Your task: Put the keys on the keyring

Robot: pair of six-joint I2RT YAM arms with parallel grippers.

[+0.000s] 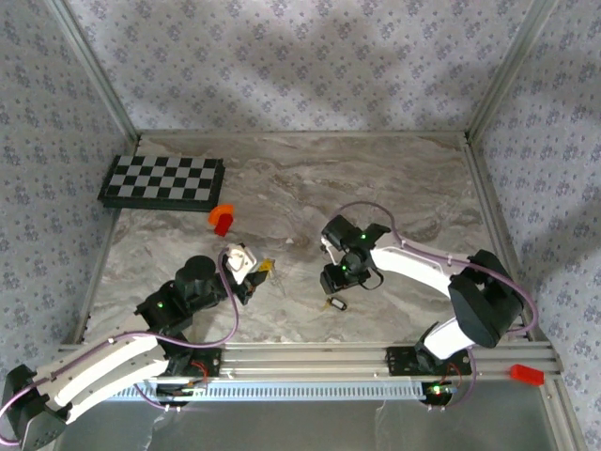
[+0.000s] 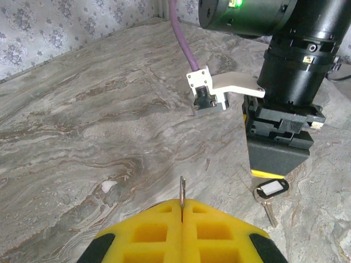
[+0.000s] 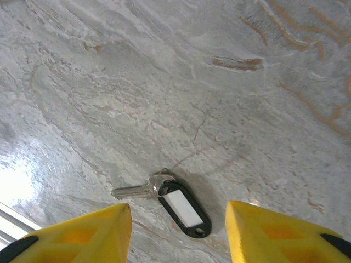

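left gripper [image 2: 182, 207] clamps the thin silvery metal keyring [image 2: 182, 189]. right gripper [image 3: 178, 211] gapes over the small silver black-headed key [image 3: 170, 198], lying loose; pickup and threading pending.

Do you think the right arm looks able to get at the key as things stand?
Probably yes: the right gripper hangs open over the key, which lies flat on the table, framed between its fingers in the wrist view, with nothing in the way.
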